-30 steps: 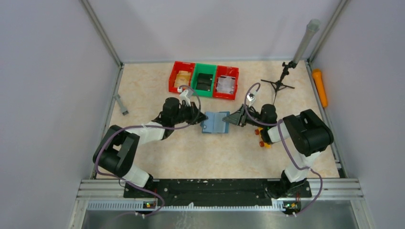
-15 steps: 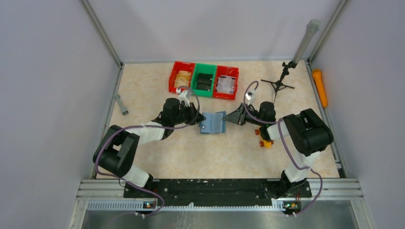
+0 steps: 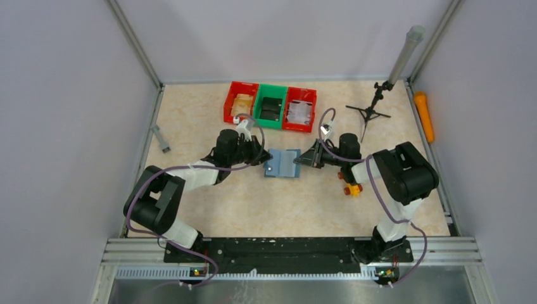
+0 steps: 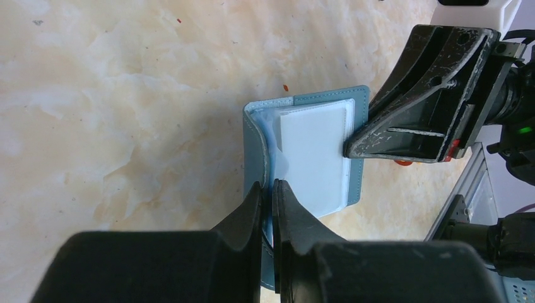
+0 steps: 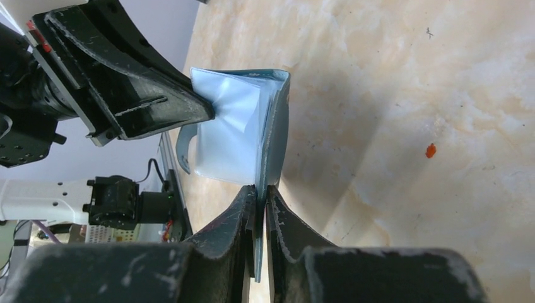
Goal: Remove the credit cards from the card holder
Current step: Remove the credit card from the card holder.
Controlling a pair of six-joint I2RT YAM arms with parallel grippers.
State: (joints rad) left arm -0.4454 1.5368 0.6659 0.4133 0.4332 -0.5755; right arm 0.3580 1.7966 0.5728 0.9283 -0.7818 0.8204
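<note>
The teal-blue card holder (image 3: 283, 163) lies opened out near the middle of the marbled tabletop (image 3: 266, 209), between the 2 arms, its paler blue-grey inside facing up. The left hand (image 4: 267, 190) is clamped on the holder's left cover, its 2 fingers pressed together over the edge of the flap. The right hand (image 5: 260, 189) is clamped on the opposite cover, which stands pinched on edge between its closed fingertips in the right wrist view. A clear plastic sleeve (image 4: 313, 154) with a pale insert shows on the inside of the holder, and the right hand's tip sits at that sleeve's edge in the left wrist view. Behind the holder, at the far side of the tabletop, a green bin (image 3: 272, 88) stands in a row between 2 red bins (image 3: 229, 102). A yellow-orange toy block (image 3: 352, 185) lies just beside the right arm, apart from the holder.
</note>
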